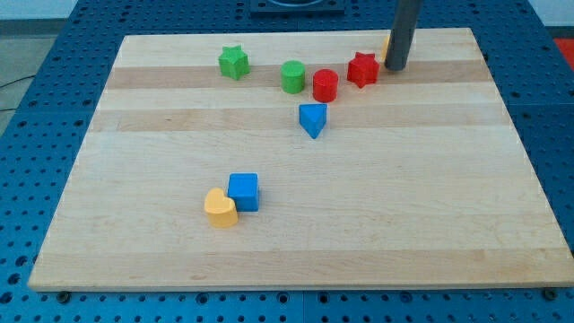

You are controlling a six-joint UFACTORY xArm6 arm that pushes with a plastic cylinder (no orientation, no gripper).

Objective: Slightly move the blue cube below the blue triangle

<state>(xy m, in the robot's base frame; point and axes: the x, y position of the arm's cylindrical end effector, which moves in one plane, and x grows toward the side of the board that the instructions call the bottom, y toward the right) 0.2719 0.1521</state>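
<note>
The blue cube [244, 191] sits at the board's lower left of centre, touching a yellow heart-shaped block [220, 208] on its lower left. The blue triangle [312, 118] lies above and to the right of it, near the board's middle top. My tip [395, 67] is at the view's top right, far from both blue blocks, just right of the red star [362, 69]. A small orange block [384, 47] is mostly hidden behind the rod.
A green star [233, 62], a green cylinder [292, 76] and a red cylinder [325, 85] stand in a row along the top. The wooden board [430, 206] lies on a blue perforated table [36, 135].
</note>
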